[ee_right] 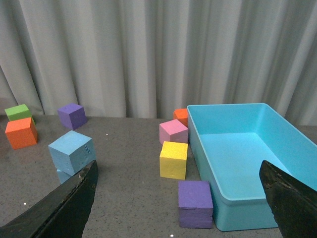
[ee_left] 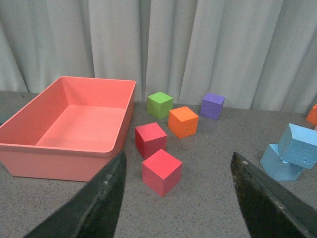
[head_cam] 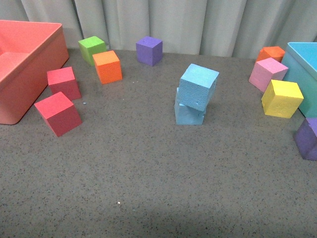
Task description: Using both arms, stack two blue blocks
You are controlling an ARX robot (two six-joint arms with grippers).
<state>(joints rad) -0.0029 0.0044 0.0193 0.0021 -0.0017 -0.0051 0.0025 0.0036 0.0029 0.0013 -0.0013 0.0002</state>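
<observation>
Blocks already stacked: the upper blue block [head_cam: 198, 86] sits skewed on the lower blue block [head_cam: 188, 112], at table centre. From your left gripper [ee_left: 176, 198] they lie at two o'clock; from your right gripper [ee_right: 178, 208], ten o'clock. Both jaws wide apart, empty, neither clearly nearer.

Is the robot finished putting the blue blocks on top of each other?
Yes, it seems. Done: one blue block sits on the other blue block, though twisted and leaning, overhanging one side. In hand: nothing; the left gripper and right gripper are both open and empty, away from the stack. Left: nothing, though the top block looks a bit wobbly.
</observation>
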